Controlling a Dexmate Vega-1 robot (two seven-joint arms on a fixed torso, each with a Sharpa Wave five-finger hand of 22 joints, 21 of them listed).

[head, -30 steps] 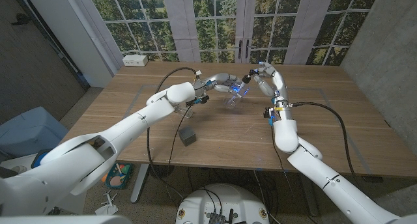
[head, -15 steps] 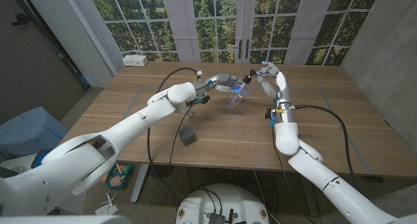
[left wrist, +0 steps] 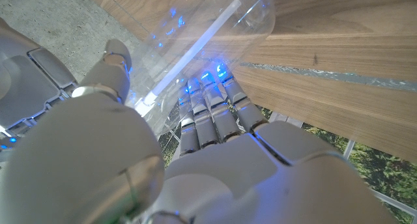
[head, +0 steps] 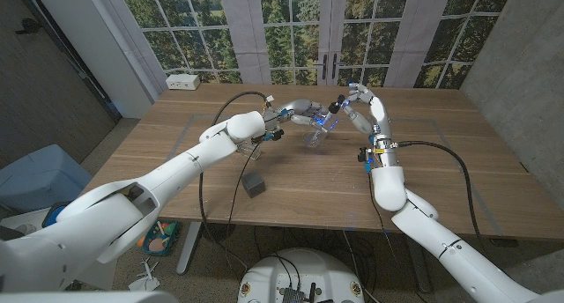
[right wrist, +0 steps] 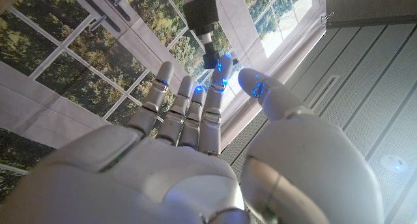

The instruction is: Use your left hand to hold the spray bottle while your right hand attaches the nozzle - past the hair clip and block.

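Note:
In the head view my left hand (head: 296,110) grips a clear spray bottle (head: 316,132) above the far middle of the table, the bottle tilted. The left wrist view shows the transparent bottle (left wrist: 207,36) held between the thumb and the fingers of that hand (left wrist: 195,172). My right hand (head: 363,106) is raised just right of the bottle and reaches towards the black nozzle (head: 336,103), close to the bottle's top. In the right wrist view the black and white nozzle (right wrist: 203,17) sticks out beyond the fingertips of the right hand (right wrist: 182,165).
A grey block (head: 256,185) lies on the wooden table (head: 441,180) nearer the front, left of centre. A white box (head: 183,80) sits at the far left corner. Windows stand behind the table's far edge.
My right hand has shifted slightly towards the bottle. The left hand and the bottle have barely moved.

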